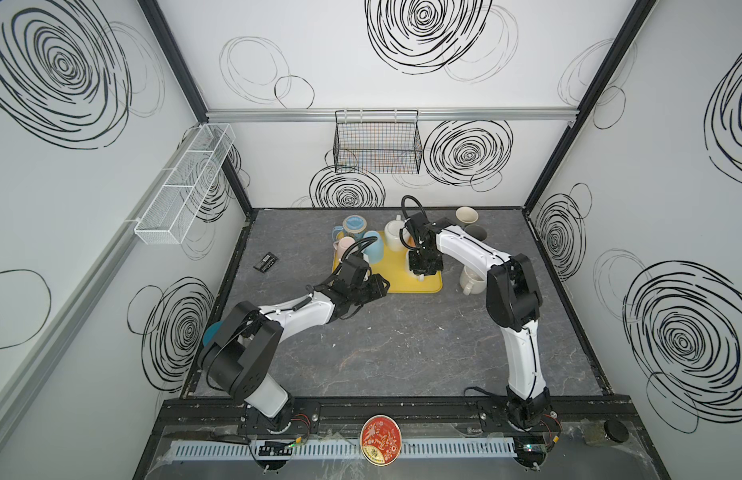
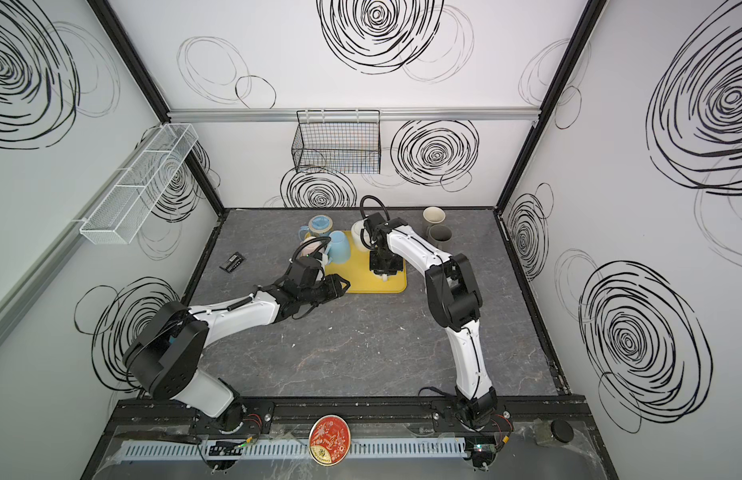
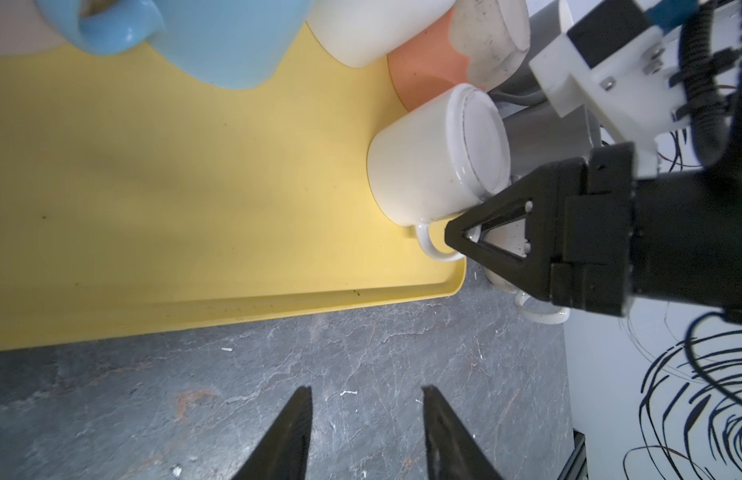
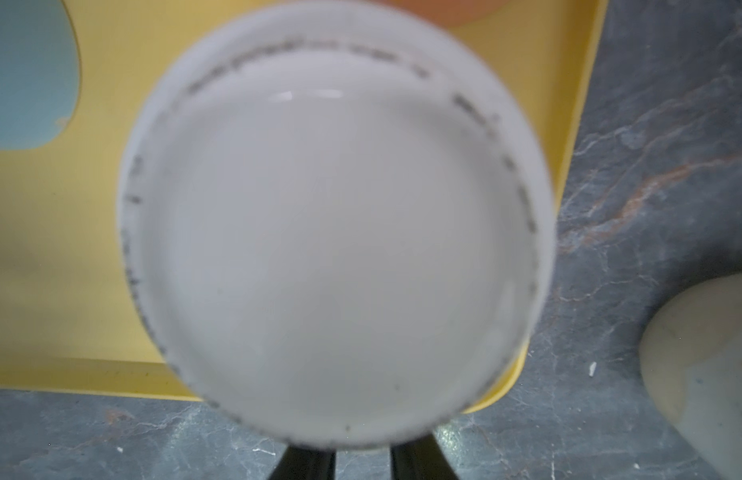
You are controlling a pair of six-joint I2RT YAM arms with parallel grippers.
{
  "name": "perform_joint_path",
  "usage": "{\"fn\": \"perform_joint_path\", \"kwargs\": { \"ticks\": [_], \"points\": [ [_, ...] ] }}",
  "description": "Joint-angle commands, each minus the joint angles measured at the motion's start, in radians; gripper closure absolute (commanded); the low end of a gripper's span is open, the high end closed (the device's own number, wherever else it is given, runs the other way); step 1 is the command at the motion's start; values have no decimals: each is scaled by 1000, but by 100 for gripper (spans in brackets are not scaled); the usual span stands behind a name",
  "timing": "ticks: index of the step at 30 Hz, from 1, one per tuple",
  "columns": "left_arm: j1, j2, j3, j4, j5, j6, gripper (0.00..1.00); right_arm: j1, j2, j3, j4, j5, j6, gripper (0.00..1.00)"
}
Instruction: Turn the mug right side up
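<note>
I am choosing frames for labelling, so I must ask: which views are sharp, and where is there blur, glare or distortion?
Right wrist view: the white mug fills the frame, out of focus, faint highlight; the tabletop is sharper. Left wrist view: white mug and yellow tray sharp, soft shadows. Both top views: evenly lit, wide-angle lens splays the wall posts.

Twin white-and-black arms bolted to a black rail (image 1: 381,409).
Left arm (image 1: 294,311) and right arm (image 1: 523,357): white shell links, black joint housings, corrugated black cables (image 3: 703,104) looping over the wrists; fingers (image 3: 292,440) are black triangular open frames.
</note>
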Motion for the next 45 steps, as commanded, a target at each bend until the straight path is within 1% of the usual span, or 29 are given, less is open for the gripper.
{"fn": "perform_joint_path", "kwargs": {
  "ticks": [1,7,14,21,24,26,29,31,34,35,39,42,45],
  "points": [
    [10,13,26,29,9,22,53,-7,18,23,-25,12,-12,83],
    [20,8,23,35,19,23,53,-7,1,30,-13,4,-35,100],
    [41,-17,6,91,36,8,53,-6,-119,-31,138,-74,-46,100],
    [70,-79,-6,119,28,12,53,-5,-253,-125,342,-199,-18,100],
    [95,-126,-19,158,37,-1,49,-6,-305,-166,460,-293,-4,100],
    [115,-160,-29,186,39,-25,46,-7,-344,-205,571,-370,9,100],
    [146,-205,-25,204,48,-44,42,-14,-402,-286,783,-487,69,100],
    [170,-227,-26,250,80,-85,40,-16,-430,-330,921,-552,120,100],
    [202,-250,-28,343,122,-159,39,-17,-435,-329,1027,-632,170,100],
    [209,-252,-22,347,134,-180,39,-15,-430,-321,1045,-661,178,100],
    [239,-236,0,466,192,-286,39,-7,-421,-284,1092,-737,208,100],
    [257,-220,-23,603,205,-401,41,-5,-423,-286,1147,-769,246,100],
    [272,-197,-19,683,231,-459,44,-3,-425,-281,1185,-795,274,100]
  ]
}}
